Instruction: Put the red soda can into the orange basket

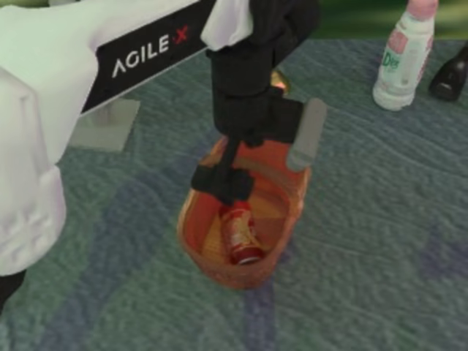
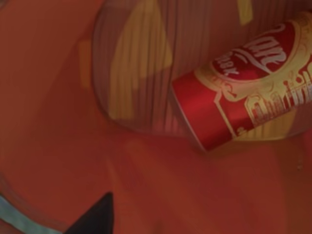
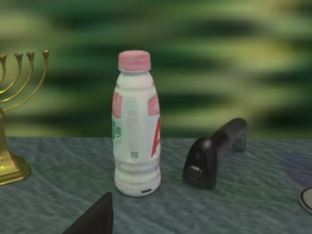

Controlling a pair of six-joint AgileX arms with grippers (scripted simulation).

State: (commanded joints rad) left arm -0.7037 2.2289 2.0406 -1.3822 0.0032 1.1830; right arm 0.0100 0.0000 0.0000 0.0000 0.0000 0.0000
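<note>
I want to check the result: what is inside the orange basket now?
The red soda can lies on its side on the slatted bottom of the orange basket. The left gripper above covers the basket's far part.

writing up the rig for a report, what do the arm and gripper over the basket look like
The left arm has glossy white shells and a black link bearing white AGILE lettering with a red X. Its wrist is a blocky black housing with a grey rounded bar on one side, and the left gripper below is black. The right arm is not seen from above; its wrist view shows only one dark fingertip.
</note>
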